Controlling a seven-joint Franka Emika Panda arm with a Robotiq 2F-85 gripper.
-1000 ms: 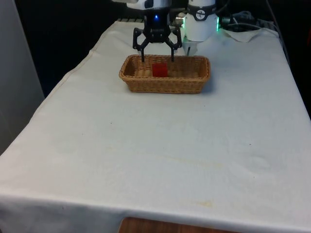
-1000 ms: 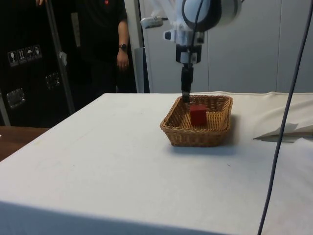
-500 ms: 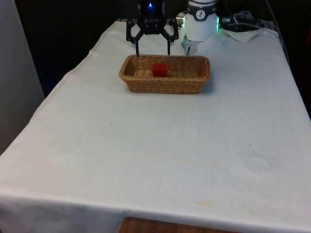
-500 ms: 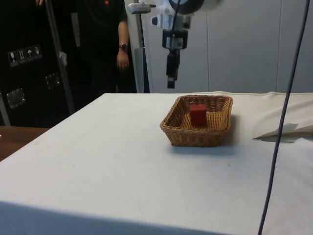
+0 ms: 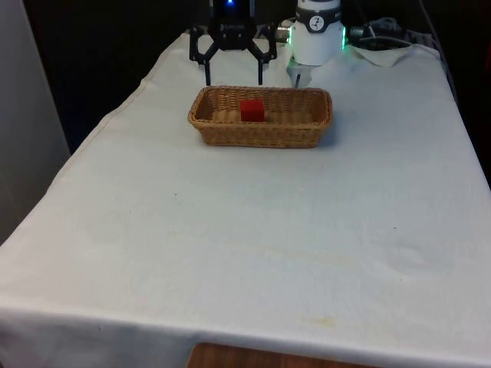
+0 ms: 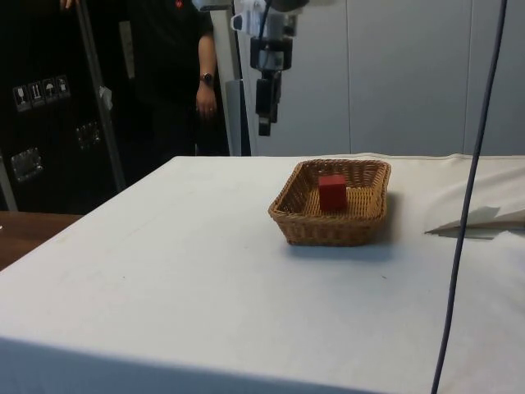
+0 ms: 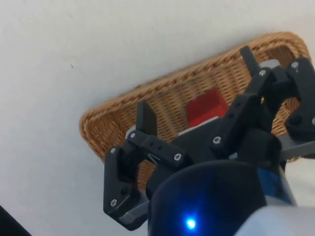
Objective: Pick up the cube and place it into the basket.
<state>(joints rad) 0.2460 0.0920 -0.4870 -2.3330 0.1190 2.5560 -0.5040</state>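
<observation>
A red cube (image 5: 252,110) rests inside the wicker basket (image 5: 261,132), towards the front view's left half of it; the side view has the cube (image 6: 332,191) standing on the basket (image 6: 332,226) floor. My gripper (image 5: 233,79) hangs open and empty above the table, over the basket's near rim and a little to the front view's left. From the side my gripper (image 6: 264,128) is well above the cloth, off the basket's left side. In the wrist view the spread fingers (image 7: 146,118) frame the cube (image 7: 206,109) and the basket (image 7: 110,123) below.
A person (image 6: 176,74) in dark clothes stands behind the table's far corner. A cable (image 6: 467,205) hangs down at the side view's right. Crumpled white cloth (image 5: 391,50) lies at the far right of the table.
My gripper has risen out of the basket and moved towards the front camera, drifting to the front view's left. The cube stays in the basket.
</observation>
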